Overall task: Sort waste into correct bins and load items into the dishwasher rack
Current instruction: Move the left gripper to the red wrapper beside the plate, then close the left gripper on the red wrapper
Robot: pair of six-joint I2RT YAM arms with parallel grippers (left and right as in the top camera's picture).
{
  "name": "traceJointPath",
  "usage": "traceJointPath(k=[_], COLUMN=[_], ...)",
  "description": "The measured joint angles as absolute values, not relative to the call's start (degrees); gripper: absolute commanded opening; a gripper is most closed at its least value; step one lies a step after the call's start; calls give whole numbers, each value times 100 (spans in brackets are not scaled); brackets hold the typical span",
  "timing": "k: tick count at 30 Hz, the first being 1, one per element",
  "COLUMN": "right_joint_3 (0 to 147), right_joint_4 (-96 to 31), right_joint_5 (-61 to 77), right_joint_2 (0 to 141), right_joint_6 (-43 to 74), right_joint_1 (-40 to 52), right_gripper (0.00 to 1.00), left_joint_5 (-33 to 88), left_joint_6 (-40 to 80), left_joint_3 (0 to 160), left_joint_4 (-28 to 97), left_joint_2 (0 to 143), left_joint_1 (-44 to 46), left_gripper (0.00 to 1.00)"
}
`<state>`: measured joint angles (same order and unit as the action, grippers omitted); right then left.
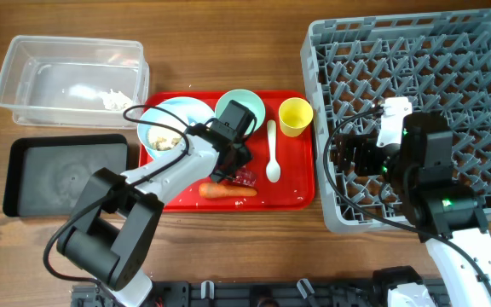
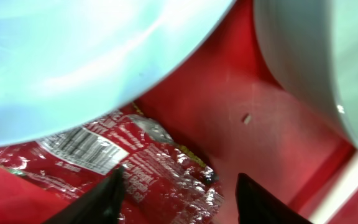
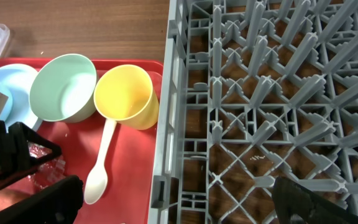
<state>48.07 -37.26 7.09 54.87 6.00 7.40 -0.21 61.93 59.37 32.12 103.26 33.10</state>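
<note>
The left claw is seen lowered over the red tray, partly open and closing, with its two dark fingers spread on either side of the red wrapper; whether the tips touch the foil cannot be told from the close, blurred wrist view. The wrapper is found near the tray's front edge, just beside the carrot, which lies lengthwise along that edge. Behind the wrapper the light blue plate is set at the tray's left end, and what appears to be a light blue bowl holding whitish scraps rests on it. The mint-green bowl is placed beside the plate, partly covered from above by the left wrist. The yellow cup stands upright next to it, and the white spoon lies in front of the cup, bowl end toward the front. More scraps are seen in the clear tub, left of the tray on the desk; the black tray lies in front of the tub. The right claw is held released over the left part of the dishwasher rack, with nothing between its fingers.
</note>
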Motion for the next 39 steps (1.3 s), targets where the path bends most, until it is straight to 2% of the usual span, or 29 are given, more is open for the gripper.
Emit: traceJointPath(k=[1, 2, 4, 7, 8, 9, 11, 17, 23, 30, 39], right_joint_3=[4805, 4807, 4807, 4805, 4807, 4805, 4805, 4807, 4805, 4807, 4807], right_joint_4=[-3726, -3726, -3726, -3726, -3726, -3726, -3728, -3726, -3723, -3723, -3723], right_joint_5=[709, 709, 709, 709, 709, 709, 709, 709, 709, 709, 709], right_joint_2=[5487, 5487, 5487, 5487, 5487, 5487, 5487, 5487, 5487, 5487, 5487], right_joint_6=[600, 600, 600, 600, 600, 600, 600, 600, 600, 600, 600], right_joint_1=[740, 740, 740, 740, 740, 740, 740, 740, 740, 740, 740], right_gripper=[100, 100, 100, 100, 100, 100, 100, 100, 100, 100, 100], left_joint_5=[-49, -89, -148, -185, -189, -189, -174, -189, -333, -408, -429], left_joint_6=[6187, 6173, 6176, 6182, 6173, 6180, 6193, 5894, 5400, 5343, 5321], left_joint_3=[5944, 5942, 5944, 5944, 5944, 5944, 5957, 6058, 6204, 6208, 6211], left_joint_4=[3216, 3216, 3214, 3214, 3214, 3214, 3151, 3441, 4141, 3946, 4010], left_joint_2=[10333, 10348, 10383, 10403, 10405, 10405, 10403, 10429, 10501, 10501, 10501], left_joint_1=[3310, 3310, 3310, 3310, 3310, 3310, 3312, 3328, 3328, 3328, 3328], left_gripper=[30, 26, 12, 5, 20, 29, 33, 31, 47, 54, 57])
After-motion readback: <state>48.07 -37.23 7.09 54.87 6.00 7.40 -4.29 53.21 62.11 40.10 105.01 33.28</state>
